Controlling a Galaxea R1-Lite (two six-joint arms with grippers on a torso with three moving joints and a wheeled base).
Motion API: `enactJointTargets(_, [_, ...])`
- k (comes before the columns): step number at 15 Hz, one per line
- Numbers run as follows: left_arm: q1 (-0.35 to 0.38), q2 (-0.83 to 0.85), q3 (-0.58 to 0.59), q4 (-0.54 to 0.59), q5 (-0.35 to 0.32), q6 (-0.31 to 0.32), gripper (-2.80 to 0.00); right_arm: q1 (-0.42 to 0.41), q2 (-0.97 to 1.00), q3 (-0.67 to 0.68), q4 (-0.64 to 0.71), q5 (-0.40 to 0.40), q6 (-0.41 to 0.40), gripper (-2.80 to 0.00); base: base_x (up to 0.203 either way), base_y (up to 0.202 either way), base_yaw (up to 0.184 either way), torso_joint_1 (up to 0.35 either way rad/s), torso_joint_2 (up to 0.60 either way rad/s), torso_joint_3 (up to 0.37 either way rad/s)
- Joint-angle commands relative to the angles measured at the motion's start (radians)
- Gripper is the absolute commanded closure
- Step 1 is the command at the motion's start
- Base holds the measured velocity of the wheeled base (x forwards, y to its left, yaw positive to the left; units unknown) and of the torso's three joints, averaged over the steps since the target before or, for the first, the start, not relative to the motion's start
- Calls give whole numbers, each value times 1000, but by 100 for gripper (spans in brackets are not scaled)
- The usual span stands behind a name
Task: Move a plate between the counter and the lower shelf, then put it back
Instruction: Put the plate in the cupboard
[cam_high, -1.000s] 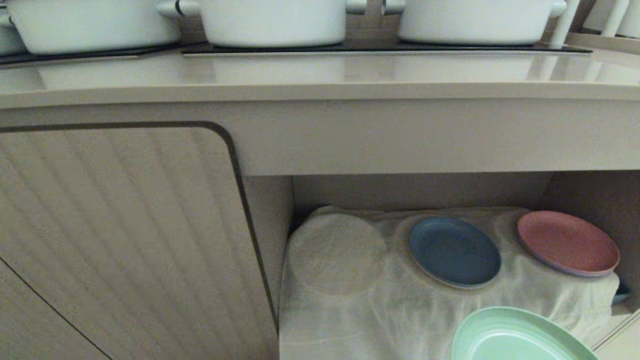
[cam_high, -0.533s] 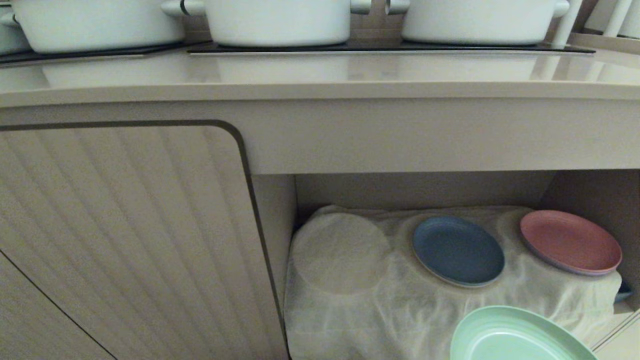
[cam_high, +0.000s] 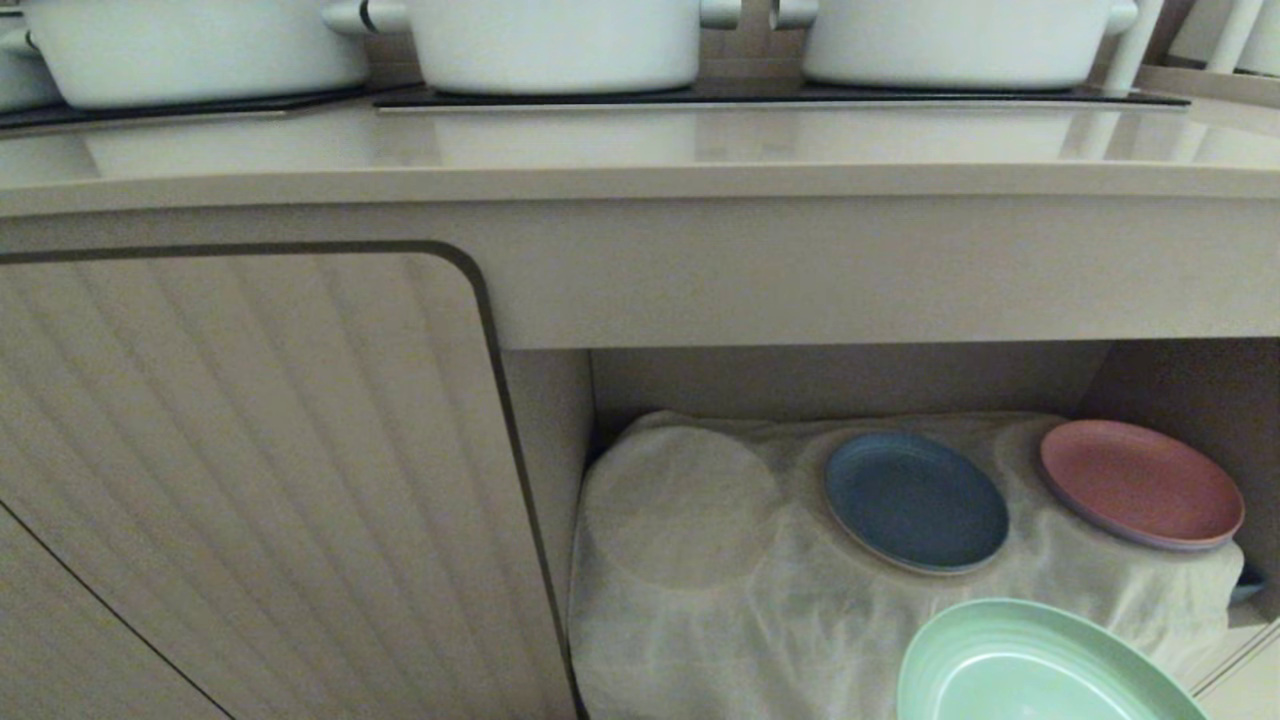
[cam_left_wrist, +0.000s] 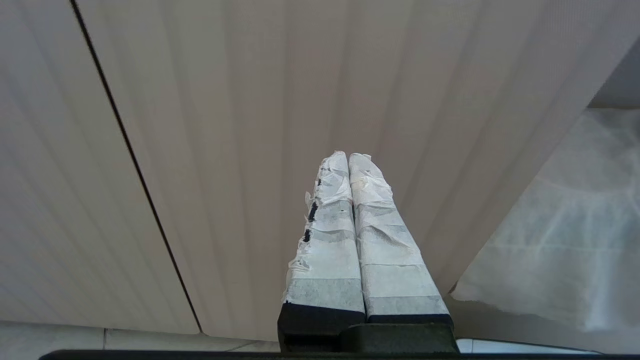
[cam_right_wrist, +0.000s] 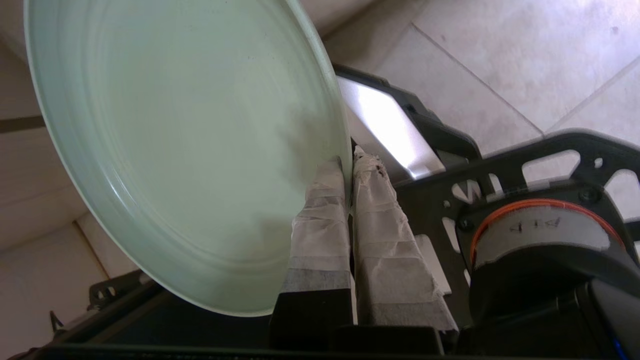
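The mint-green plate (cam_high: 1030, 670) hangs in the air in front of the lower shelf (cam_high: 700, 600), low at the right of the head view. In the right wrist view my right gripper (cam_right_wrist: 349, 162) is shut on the rim of this plate (cam_right_wrist: 190, 150), one taped finger on each face. The gripper itself is out of the head view. The counter (cam_high: 640, 150) runs across the top, above the shelf opening. My left gripper (cam_left_wrist: 348, 157) is shut on nothing and points at the ribbed cabinet door (cam_left_wrist: 250, 125).
A blue plate (cam_high: 915, 500) and a pink plate (cam_high: 1140, 482) lie on the shelf's off-white cloth, with a round imprint left of them. Three white pots (cam_high: 555, 40) stand on the black hob panels. The robot's dark base (cam_right_wrist: 525, 210) and tiled floor lie under the held plate.
The mint-green plate has risen slightly in the head view. The view itself shifted a little between the earliest frame and now; the shelf plates have not moved.
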Motion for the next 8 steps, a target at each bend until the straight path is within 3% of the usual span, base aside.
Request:
enactJointTargets(1, [0, 0, 0, 0, 1, -1, 0, 0, 2, -8, 1, 3, -24, 0, 0, 0, 0, 0, 0, 0])
enactJointTargets(8, [0, 0, 0, 0, 1, -1, 0, 2, 33, -9, -90, 135, -123, 0, 0, 0, 0, 0, 0, 0])
